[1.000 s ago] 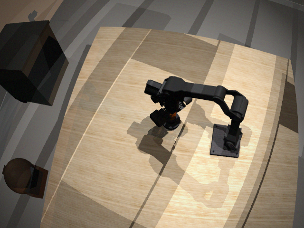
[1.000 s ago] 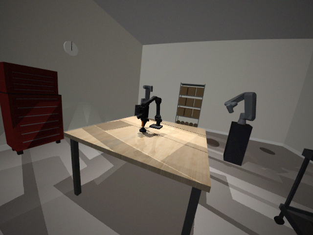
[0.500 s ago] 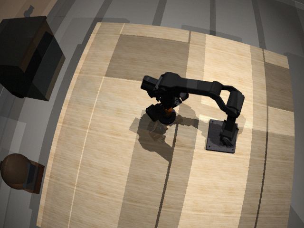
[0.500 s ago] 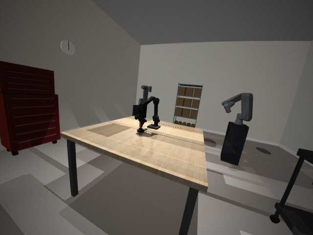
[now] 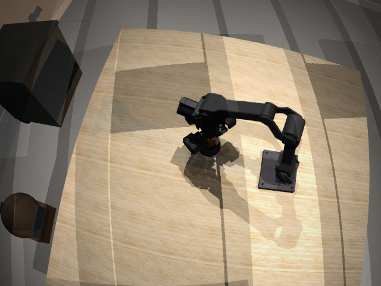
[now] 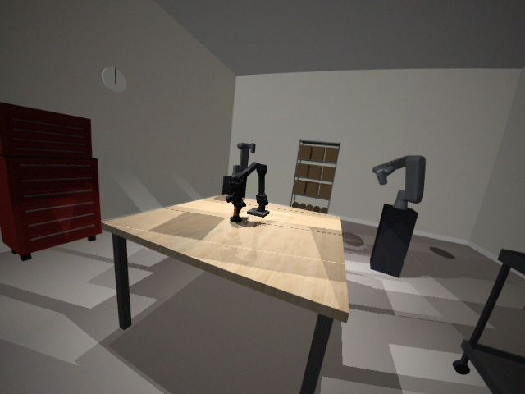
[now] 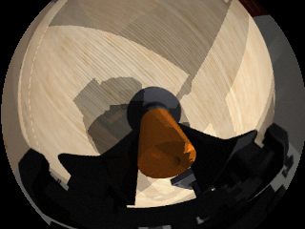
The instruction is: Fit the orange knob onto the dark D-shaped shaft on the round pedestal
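Observation:
The orange knob (image 5: 211, 142) (image 6: 235, 212) (image 7: 162, 138) stands roughly upright over the round dark pedestal (image 5: 210, 152) (image 6: 235, 219) (image 7: 136, 106). My gripper (image 5: 209, 137) (image 6: 236, 206) (image 7: 157, 128) is shut on the knob, with one black finger on each side of it in the wrist view. The knob's lower end is over the middle of the pedestal. The dark shaft is hidden by the knob and fingers. I cannot tell whether a small gap remains between knob and pedestal, nor how the flat sides are turned.
The arm's base plate (image 5: 268, 172) (image 6: 254, 212) is fixed on the wooden table (image 5: 153, 215) (image 6: 276, 245), to the right of the pedestal. The arm reaches over from it. A red tool cabinet (image 6: 51, 182) and another robot on a dark stand (image 6: 392, 241) are away from the table.

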`<state>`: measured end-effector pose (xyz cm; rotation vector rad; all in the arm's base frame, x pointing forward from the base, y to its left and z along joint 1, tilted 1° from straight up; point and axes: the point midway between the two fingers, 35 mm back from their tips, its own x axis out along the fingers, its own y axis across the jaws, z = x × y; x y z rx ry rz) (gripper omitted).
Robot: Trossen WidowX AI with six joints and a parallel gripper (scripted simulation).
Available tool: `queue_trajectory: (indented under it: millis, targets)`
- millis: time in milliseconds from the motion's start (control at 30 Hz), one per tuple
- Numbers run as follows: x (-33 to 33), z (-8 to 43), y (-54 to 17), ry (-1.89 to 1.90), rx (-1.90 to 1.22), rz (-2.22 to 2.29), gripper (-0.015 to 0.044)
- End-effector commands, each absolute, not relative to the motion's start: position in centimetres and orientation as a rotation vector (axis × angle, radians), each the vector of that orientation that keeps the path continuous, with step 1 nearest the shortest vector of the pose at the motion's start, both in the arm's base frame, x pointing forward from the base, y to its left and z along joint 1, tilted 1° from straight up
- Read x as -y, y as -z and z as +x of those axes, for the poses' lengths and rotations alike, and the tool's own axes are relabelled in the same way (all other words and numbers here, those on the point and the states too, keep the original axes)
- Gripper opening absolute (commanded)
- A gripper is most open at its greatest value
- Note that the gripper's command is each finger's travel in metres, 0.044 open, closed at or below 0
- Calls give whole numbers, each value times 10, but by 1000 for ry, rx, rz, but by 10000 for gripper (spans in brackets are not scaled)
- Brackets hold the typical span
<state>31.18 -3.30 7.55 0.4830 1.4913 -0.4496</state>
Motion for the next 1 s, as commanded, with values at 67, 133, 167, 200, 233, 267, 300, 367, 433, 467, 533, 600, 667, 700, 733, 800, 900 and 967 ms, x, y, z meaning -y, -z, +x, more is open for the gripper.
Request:
queue_trajectory:
  millis: [67, 133, 167, 200, 233, 267, 300, 367, 433, 467, 533, 600, 667, 700, 733, 800, 900, 967]
  targets:
    - [33, 312, -73, 450, -1492, 483, 0]
    - [33, 312, -73, 450, -1492, 483, 0]
    - [33, 312, -73, 450, -1492, 483, 0]
    - [33, 312, -73, 450, -1492, 483, 0]
    - [33, 312, -73, 450, -1492, 483, 0]
    - [33, 312, -73, 450, -1492, 483, 0]
    - [33, 312, -73, 450, -1492, 483, 26]
    - [33, 312, -73, 450, -1492, 483, 79]
    - [33, 312, -73, 450, -1492, 483, 131]
    - [33, 312, -73, 450, -1492, 483, 157]
    - [33, 312, -73, 450, -1492, 483, 210]
    - [33, 312, -73, 450, -1492, 483, 263]
    - [33, 312, -73, 450, -1492, 483, 315]
    - [33, 312, -73, 450, -1492, 483, 341]
    - [33, 312, -73, 450, -1492, 483, 368]
    - [33, 312, -73, 450, -1492, 483, 420]
    - [33, 312, -73, 450, -1492, 483, 440]
    - [33, 312, -73, 450, -1492, 483, 440]
